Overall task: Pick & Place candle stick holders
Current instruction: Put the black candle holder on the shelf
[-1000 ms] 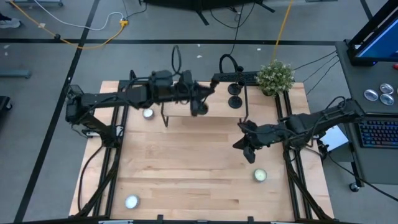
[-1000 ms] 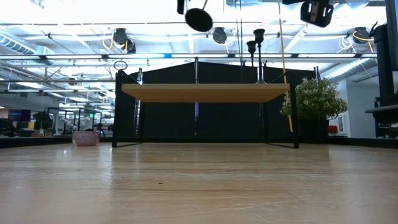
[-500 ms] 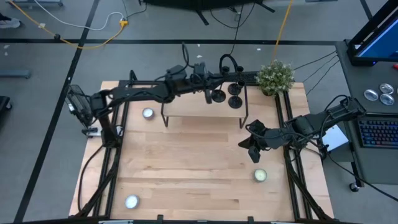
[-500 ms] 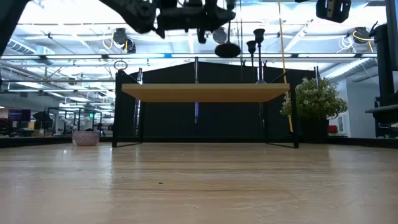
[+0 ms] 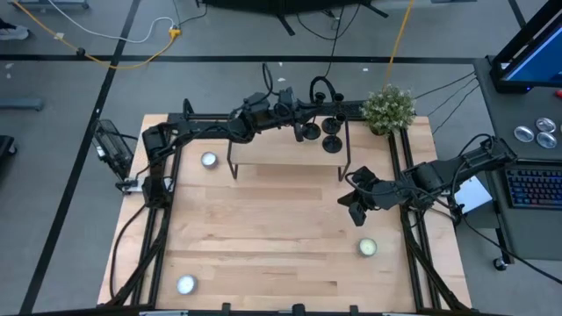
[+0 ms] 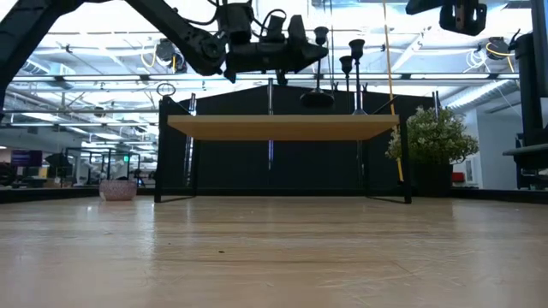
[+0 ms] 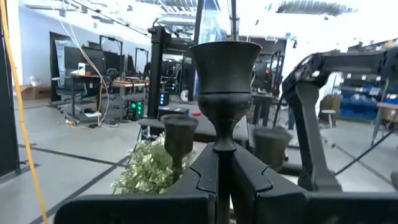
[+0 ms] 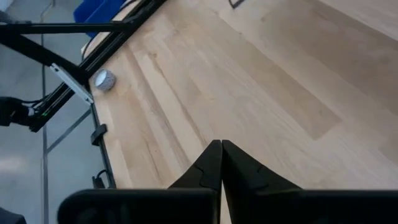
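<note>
Hovering above the table [image 5: 263, 228] near its right edge, the right gripper [image 5: 357, 207] has its fingers pressed together and holds nothing. A small tealight [image 5: 366, 247] lies near it, closer to the front edge. Farther back, the left gripper [image 5: 301, 117] reaches over the raised shelf [image 6: 282, 127] at the table's back edge. Its fingers are clamped on the stem of one candle stick holder [image 7: 224, 74], with the base just above the shelf top. Two other holders [image 5: 332, 136] stand on the shelf just beside it, toward the plant [image 5: 388, 107] at the back right corner.
</note>
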